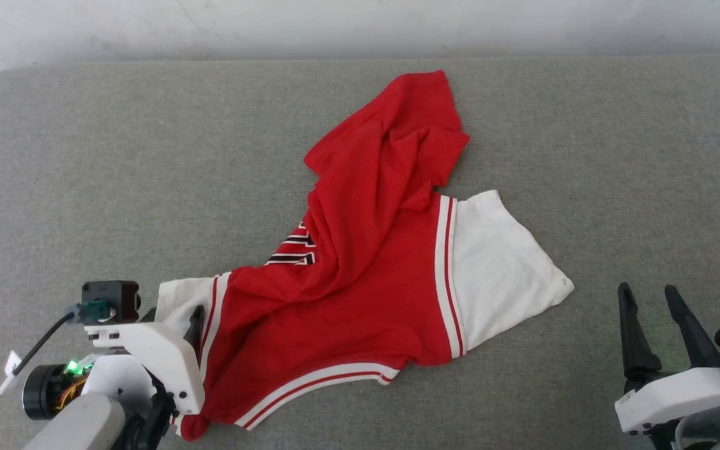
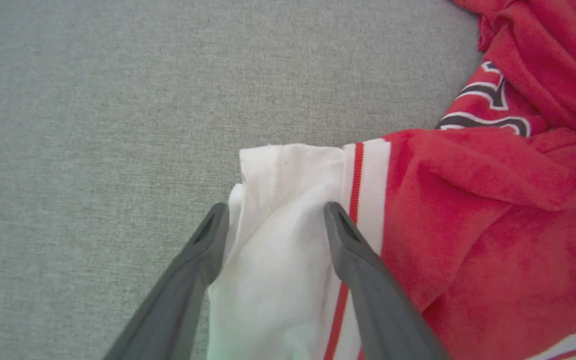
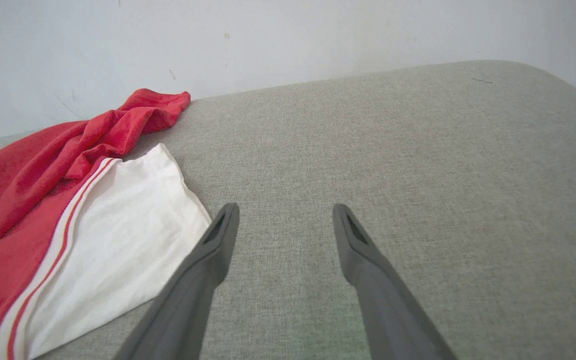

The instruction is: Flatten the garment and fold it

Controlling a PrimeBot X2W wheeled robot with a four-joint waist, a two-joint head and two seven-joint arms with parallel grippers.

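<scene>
**Open jaws straddle a sleeve as red shirt waits to be flattened**

The left gripper [image 2: 275, 210] has its two dark fingers spread wide on either side of a white sleeve [image 2: 288, 170] at the lower left of the head view. They straddle the cloth without pinching it, so nothing is held. The right gripper [image 3: 285, 210], equally wide and empty, hovers over bare grey upholstery [image 1: 585, 156] at the lower right, near the other sleeve [image 1: 497, 269]. The garment [image 1: 366, 281] sprawls across the centre of the frame. Its soft red body is bunched in diagonal ridges rising to a point at upper centre, the chest lettering [image 1: 294, 250] is half buried in a fold, and the striped trim [image 1: 316, 381] curves along the lower edge. The work appears to be at the flattening stage, with folding not yet begun. The next move likely calls for gripping the white sleeves and drawing the limp knit out flat.
</scene>
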